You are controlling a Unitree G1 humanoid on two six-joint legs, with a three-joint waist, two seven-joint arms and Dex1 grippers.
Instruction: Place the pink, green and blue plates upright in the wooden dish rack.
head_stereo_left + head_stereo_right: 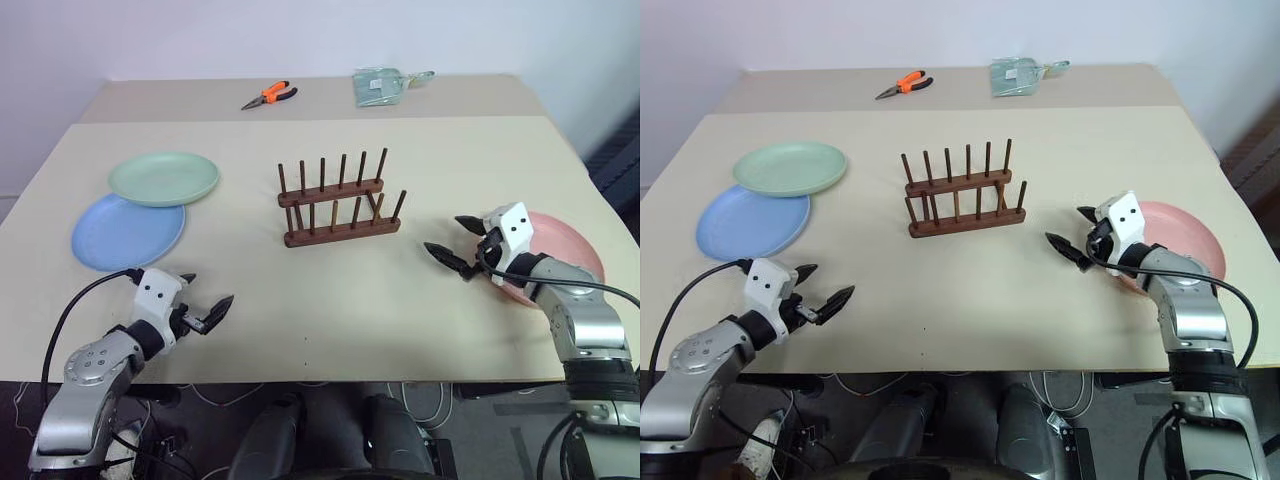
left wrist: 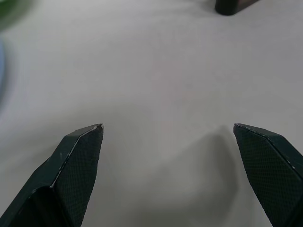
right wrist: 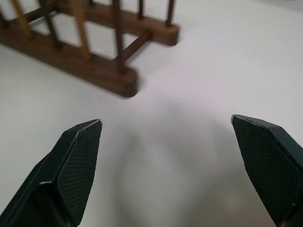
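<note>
Matte round plates [image 1: 164,178], pegged wooden rack [image 1: 338,200]

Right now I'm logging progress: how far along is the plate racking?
Nothing is done: the wooden dish rack stands empty. Nothing is in hand; the left gripper and right gripper are open over bare table. Left: the pink plate, green plate and blue plate still lie flat.
</note>
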